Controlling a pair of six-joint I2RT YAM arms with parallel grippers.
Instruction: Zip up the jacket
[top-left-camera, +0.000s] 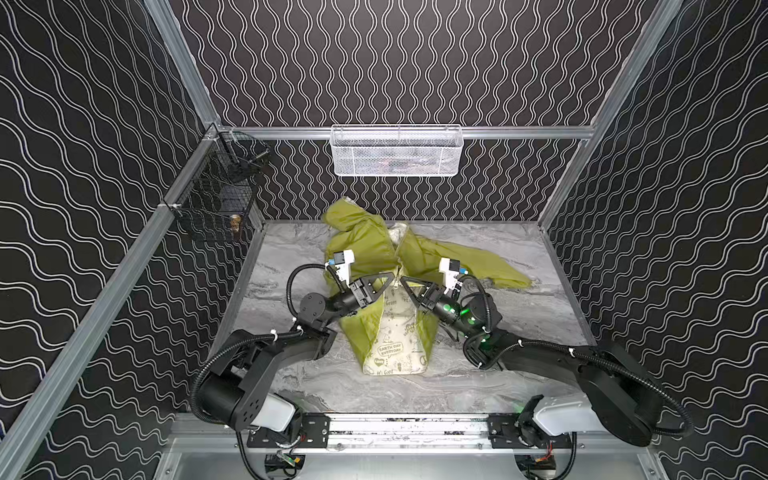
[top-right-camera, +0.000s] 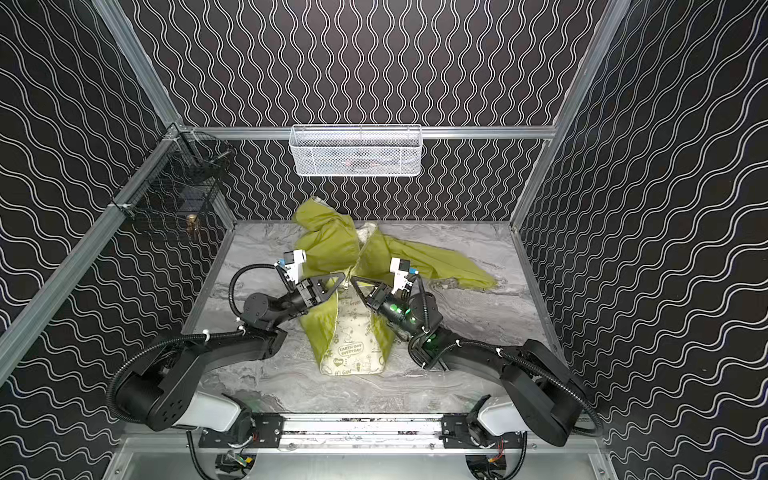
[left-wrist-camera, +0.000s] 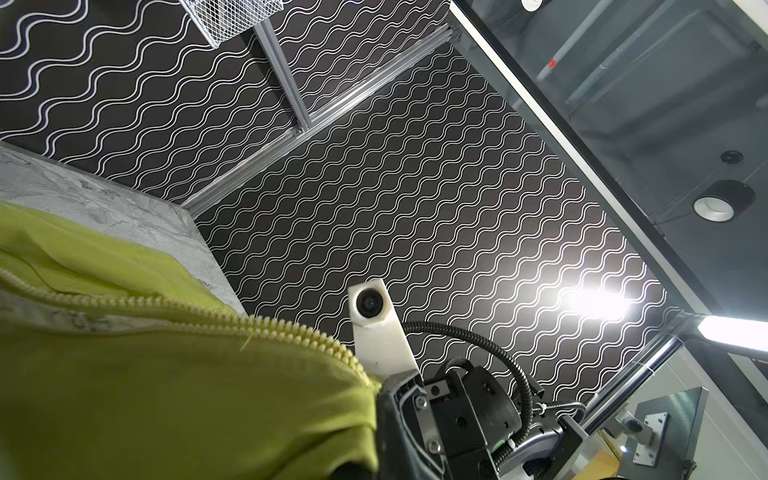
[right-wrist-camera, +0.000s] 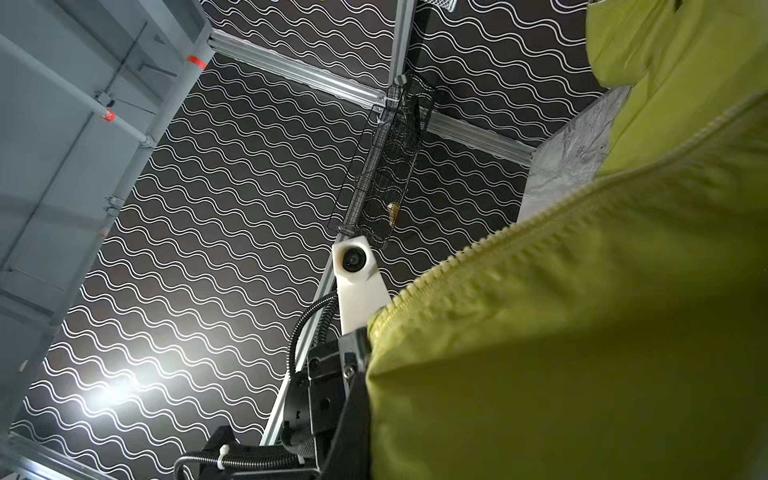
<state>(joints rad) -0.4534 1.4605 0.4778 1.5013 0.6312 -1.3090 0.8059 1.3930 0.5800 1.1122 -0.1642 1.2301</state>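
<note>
The jaws of the left gripper (top-left-camera: 390, 277) and of the right gripper (top-left-camera: 405, 281) are each closed on one front edge of the jacket (top-left-camera: 361, 245), and the two tips almost meet at the pale zipper (top-left-camera: 398, 266). Below this point the front lies open and shows the cream printed lining (top-left-camera: 395, 345). The jacket lies in the middle of the marble worktop (top-left-camera: 519, 332), with its hood toward the far edge, its hem toward the near edge and one sleeve (top-left-camera: 478, 266) toward the right edge.

Both top views high at front, looking down over table (top-left-camera: 540, 307). Wrist views close to jacket (left-wrist-camera: 166, 395), tilted upward, facing each other.
</note>
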